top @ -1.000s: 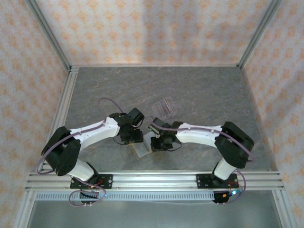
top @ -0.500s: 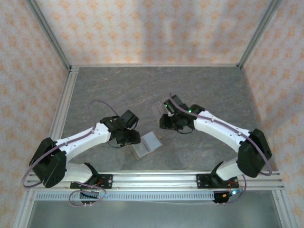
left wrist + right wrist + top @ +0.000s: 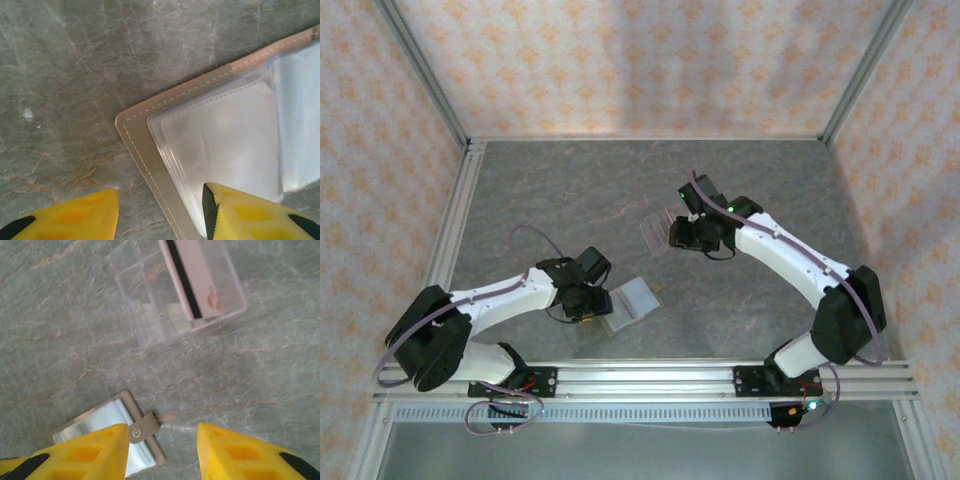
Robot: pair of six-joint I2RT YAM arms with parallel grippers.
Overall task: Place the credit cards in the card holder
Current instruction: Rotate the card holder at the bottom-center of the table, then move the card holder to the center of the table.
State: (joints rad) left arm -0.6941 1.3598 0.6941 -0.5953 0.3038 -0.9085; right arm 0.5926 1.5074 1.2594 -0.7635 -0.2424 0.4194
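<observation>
The card holder (image 3: 634, 303) lies open on the table, a tan cover with clear sleeves (image 3: 225, 140) inside and its snap tab (image 3: 142, 429) sticking out. My left gripper (image 3: 160, 212) is open low over the holder's near corner, one yellow finger (image 3: 250, 212) over the sleeves and the other over bare table. My right gripper (image 3: 162, 447) is open and holds nothing, hanging above the table between the holder and the clear stand (image 3: 175, 295). One credit card (image 3: 200, 275), pale pink with a black stripe, stands in that stand.
The clear acrylic stand (image 3: 658, 230) sits mid-table just left of my right gripper (image 3: 684, 233). Aluminium rails (image 3: 650, 378) run along the near edge and up the left side. Patterned walls close off the back and both sides.
My right arm has lifted away from the card holder and swung back and right to the clear stand, its jaws opening. My left gripper has shifted a little toward the near left.
</observation>
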